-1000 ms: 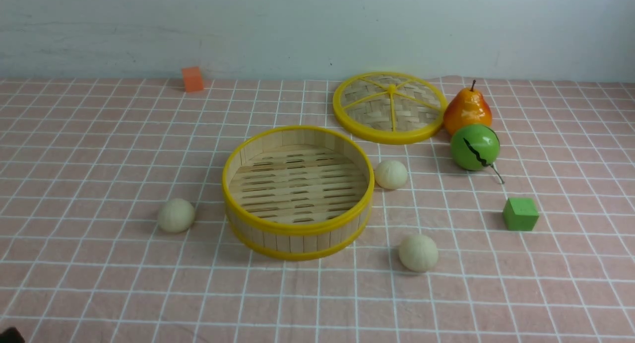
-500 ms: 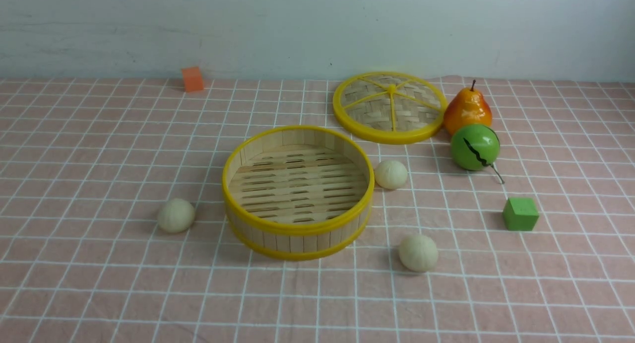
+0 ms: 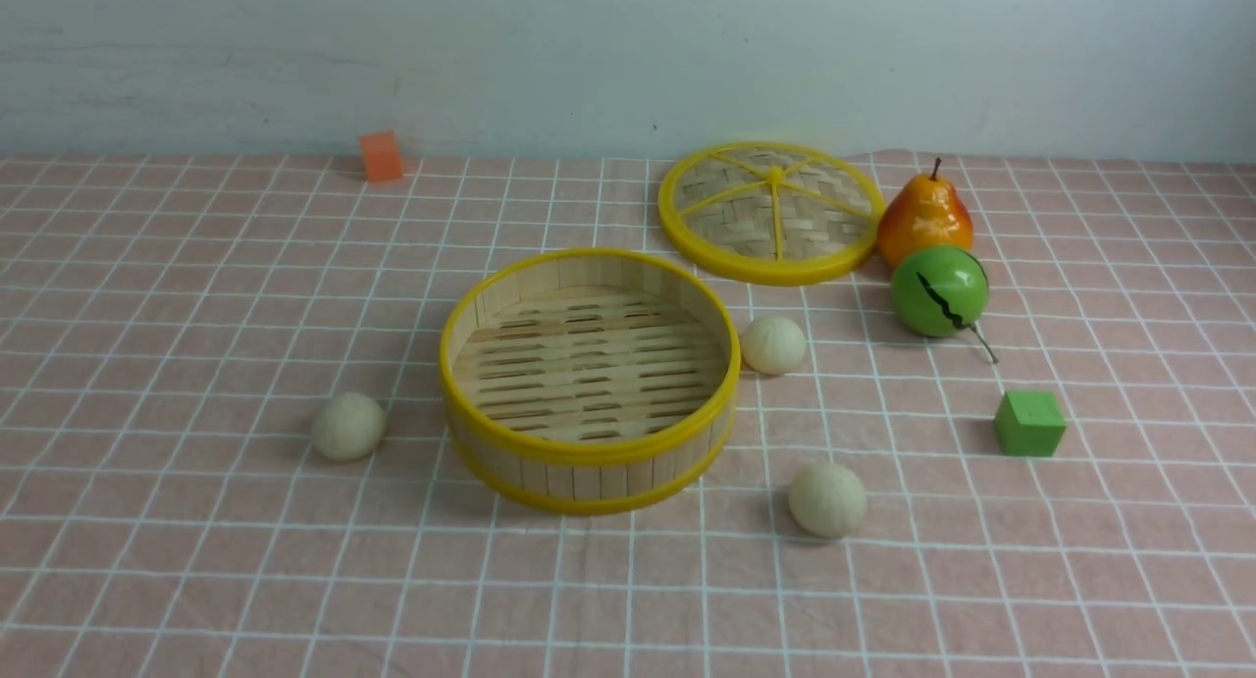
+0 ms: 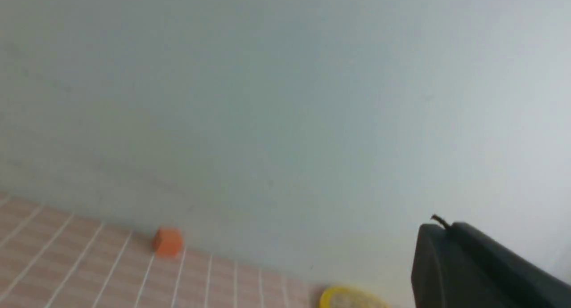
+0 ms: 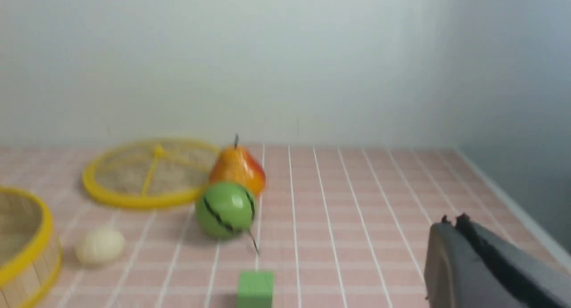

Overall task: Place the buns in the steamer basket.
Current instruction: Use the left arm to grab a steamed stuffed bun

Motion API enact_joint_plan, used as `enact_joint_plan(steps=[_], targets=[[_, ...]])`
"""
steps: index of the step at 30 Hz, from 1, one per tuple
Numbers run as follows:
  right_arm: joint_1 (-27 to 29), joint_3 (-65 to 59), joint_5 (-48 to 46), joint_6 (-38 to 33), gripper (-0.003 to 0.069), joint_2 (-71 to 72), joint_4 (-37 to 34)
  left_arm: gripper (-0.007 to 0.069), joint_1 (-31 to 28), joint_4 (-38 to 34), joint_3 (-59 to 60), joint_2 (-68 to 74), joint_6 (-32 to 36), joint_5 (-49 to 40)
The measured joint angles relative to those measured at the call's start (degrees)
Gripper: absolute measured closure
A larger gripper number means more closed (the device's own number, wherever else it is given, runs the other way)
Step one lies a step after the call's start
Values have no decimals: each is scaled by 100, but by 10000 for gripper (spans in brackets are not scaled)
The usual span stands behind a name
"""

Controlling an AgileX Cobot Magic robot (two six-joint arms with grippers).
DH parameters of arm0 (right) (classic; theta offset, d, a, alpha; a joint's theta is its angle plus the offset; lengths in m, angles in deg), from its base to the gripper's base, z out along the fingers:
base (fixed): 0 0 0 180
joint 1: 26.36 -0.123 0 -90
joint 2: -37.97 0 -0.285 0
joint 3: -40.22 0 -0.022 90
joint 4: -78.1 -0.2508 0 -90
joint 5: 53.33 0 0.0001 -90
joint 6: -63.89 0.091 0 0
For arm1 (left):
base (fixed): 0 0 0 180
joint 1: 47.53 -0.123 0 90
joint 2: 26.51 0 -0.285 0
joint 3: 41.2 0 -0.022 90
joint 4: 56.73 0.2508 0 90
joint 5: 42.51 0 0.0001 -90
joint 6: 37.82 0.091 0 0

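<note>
Left hand (image 4: pixel 446 236) and right hand (image 5: pixel 453 231) each have their fingers pressed together on nothing. The steamer basket (image 3: pixel 589 454) stands upright at mid-desk, and all three buns lie outside it on the checked cloth of the desk (image 3: pixel 196 580): the left bun (image 3: pixel 348 426) near its left wall, the rear bun (image 3: pixel 773 344) just beside its right rim, the front bun (image 3: pixel 828 499) near its right front. The woven lid (image 3: pixel 772 212) lies flat behind the basket, just beside the pear (image 3: pixel 924 219).
</note>
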Motion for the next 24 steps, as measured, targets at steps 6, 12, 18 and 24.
enact_joint_plan(steps=[6,12,18,24], targets=[[-799,1000,-1941,-194,661,-1556,-108,638,151,27,-815,1821,-409,-1933],[-1995,2090,-3745,-1499,661,-3193,-932,638,689,-743,-1787,3250,892,-4023],[-2263,3101,-4075,-2484,659,-4605,-2139,632,733,-1633,-2978,4786,2187,-4715],[-2263,3247,-4399,-2962,655,-5050,-2679,431,733,-1091,-3728,5747,2458,-4754]])
